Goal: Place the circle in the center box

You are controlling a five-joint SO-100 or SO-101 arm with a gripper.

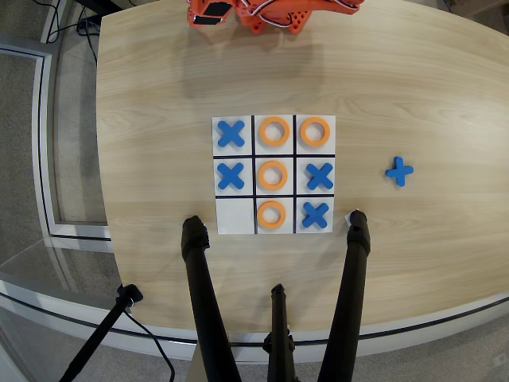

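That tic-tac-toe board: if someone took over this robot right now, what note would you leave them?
Gripper: only part of the orange arm shows at the top edge of the overhead view; the gripper can't be made out, so its state is unknown.
Board: a circle already lies in the center box. Three more circles fill top-middle, top-right and bottom-middle. Blue X pieces fill top-left, middle-left, middle-right and bottom-right. Bottom-left is bare.
A spare X lies on the table, right of the board.
Done: placement looks complete.
Left: nothing obvious; check that the arm is parked.
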